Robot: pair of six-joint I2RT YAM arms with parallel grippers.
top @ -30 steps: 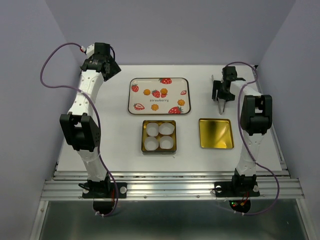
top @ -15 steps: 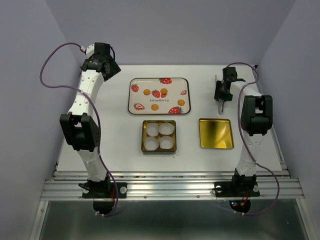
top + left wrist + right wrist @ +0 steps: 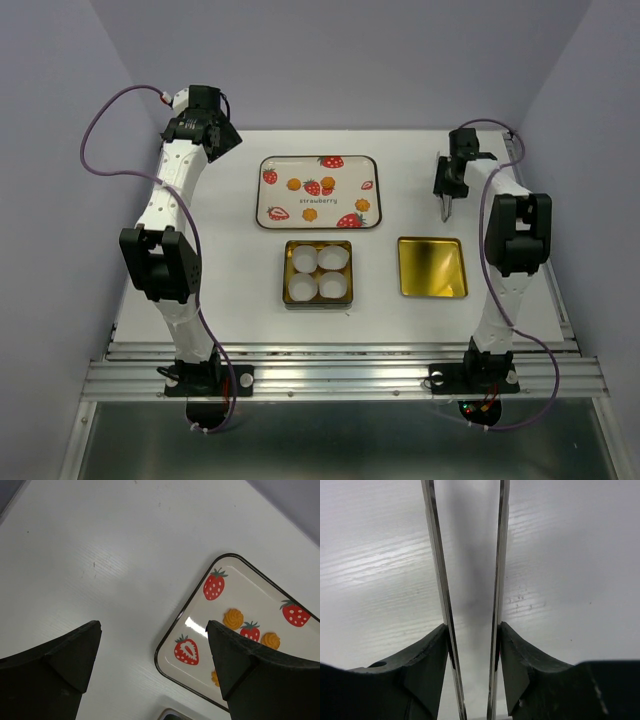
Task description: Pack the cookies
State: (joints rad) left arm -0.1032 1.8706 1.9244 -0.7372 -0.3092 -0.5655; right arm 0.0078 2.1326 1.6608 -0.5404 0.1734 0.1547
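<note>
While all four cookies (image 3: pixel 293 184) lie on tray (image 3: pixel 350 175), we count none packed: cups (image 3: pixel 303 260) in tin (image 3: pixel 287 272) beside tray empty; left pincer (image 3: pixel 152 630) released, right pincer (image 3: pixel 471 630) grasping tweezers (image 3: pixel 436 555) right of tray.

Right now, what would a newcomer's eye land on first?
The strawberry-print tray at the far middle carries four orange cookies. Just nearer sits a gold tin with four white cups, a gold lid to its right. At far right, the right fingers pinch metal tweezers above the table.
</note>
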